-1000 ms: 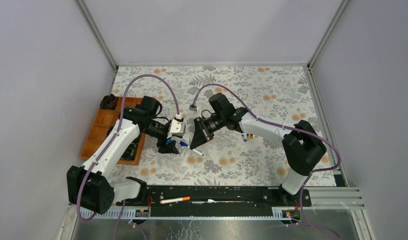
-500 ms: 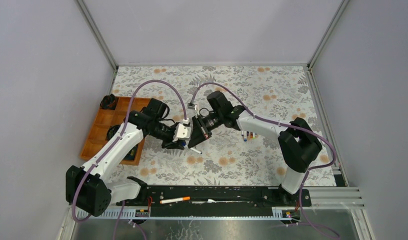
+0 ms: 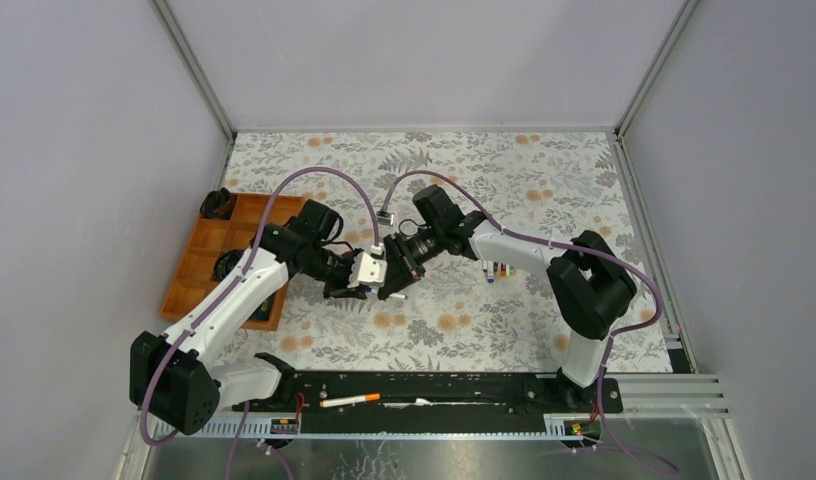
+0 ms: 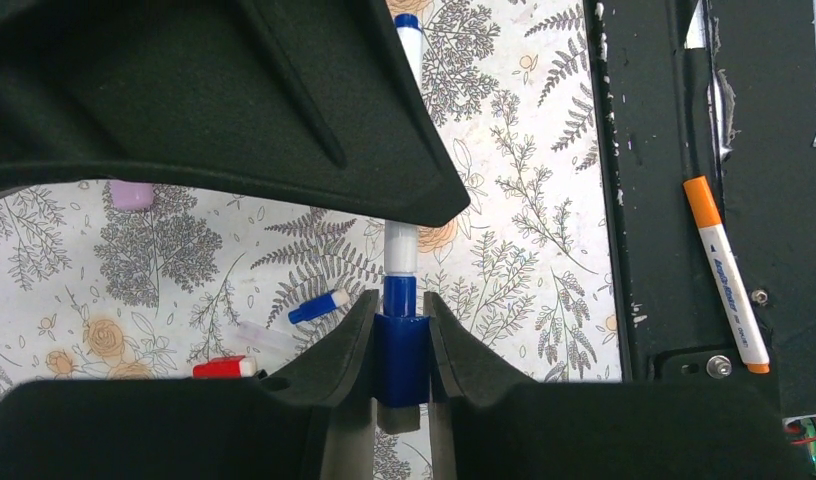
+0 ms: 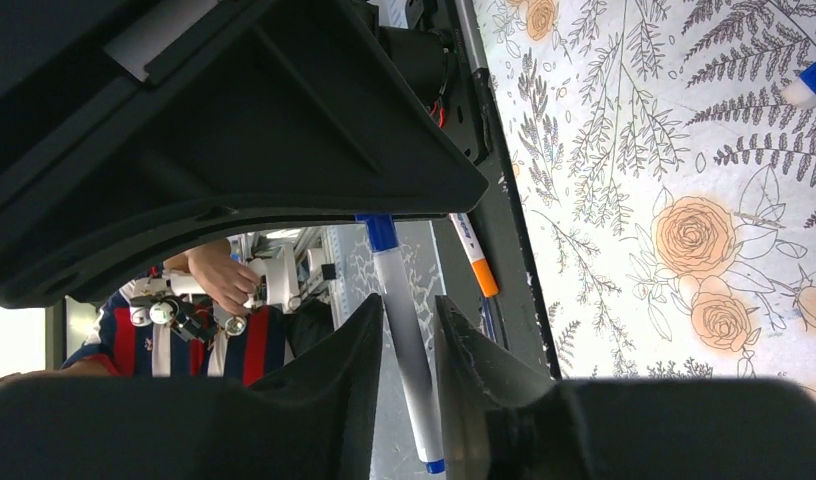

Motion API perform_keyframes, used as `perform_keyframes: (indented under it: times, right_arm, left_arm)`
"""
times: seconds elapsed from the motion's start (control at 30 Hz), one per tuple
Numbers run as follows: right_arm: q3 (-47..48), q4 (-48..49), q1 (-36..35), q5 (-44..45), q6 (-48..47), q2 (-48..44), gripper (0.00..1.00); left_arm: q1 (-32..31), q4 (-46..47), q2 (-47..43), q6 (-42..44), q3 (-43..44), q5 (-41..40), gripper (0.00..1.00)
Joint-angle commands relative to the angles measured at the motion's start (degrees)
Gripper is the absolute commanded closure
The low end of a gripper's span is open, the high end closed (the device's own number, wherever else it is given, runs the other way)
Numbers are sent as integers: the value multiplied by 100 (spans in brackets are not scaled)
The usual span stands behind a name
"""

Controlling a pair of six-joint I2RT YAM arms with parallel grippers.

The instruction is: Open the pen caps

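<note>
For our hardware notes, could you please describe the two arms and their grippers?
The left arm and right arm have white shells, black joints and a looping purple cable each. The left gripper and right gripper have matte black, wedge-shaped jaws.

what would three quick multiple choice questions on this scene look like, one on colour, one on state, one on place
1. The cap in the left gripper is:
A red
B blue
C green

2. The left gripper is:
A wide open
B out of view
C shut on the cap

3. The orange pen lies:
A on the rail
B in the left gripper
C plugged into the cap

Answers:
1. B, the left wrist view shows it is blue.
2. C, its jaws press both sides of the cap.
3. A, it lies flat on the black rail.
</note>
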State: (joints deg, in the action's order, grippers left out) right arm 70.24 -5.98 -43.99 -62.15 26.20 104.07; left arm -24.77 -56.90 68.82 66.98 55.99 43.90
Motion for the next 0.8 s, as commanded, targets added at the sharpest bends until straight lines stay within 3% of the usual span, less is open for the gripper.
perform_keyframes:
  times: [0.0, 0.3, 0.43, 0.63, 0.77]
  right_arm:
    - [129, -43, -31, -261, 72, 12, 70]
    - [130, 304, -40, -346, 406, 78, 80]
    - [126, 255, -40, -343, 394, 63, 99]
    - [-132, -556, 17, -131, -241, -190, 100]
    - [-476, -1128, 239, 57, -429, -421, 100]
  left_arm:
    - [-109, 197, -63, 43, 0, -168, 93]
    - [-194, 197, 53, 63, 99, -260, 100]
    - [-194, 198, 118, 84, 193, -442, 100]
    - [-146, 74, 169, 330, 300, -1068, 100]
    - [319, -190, 266, 922, 462, -1500, 100]
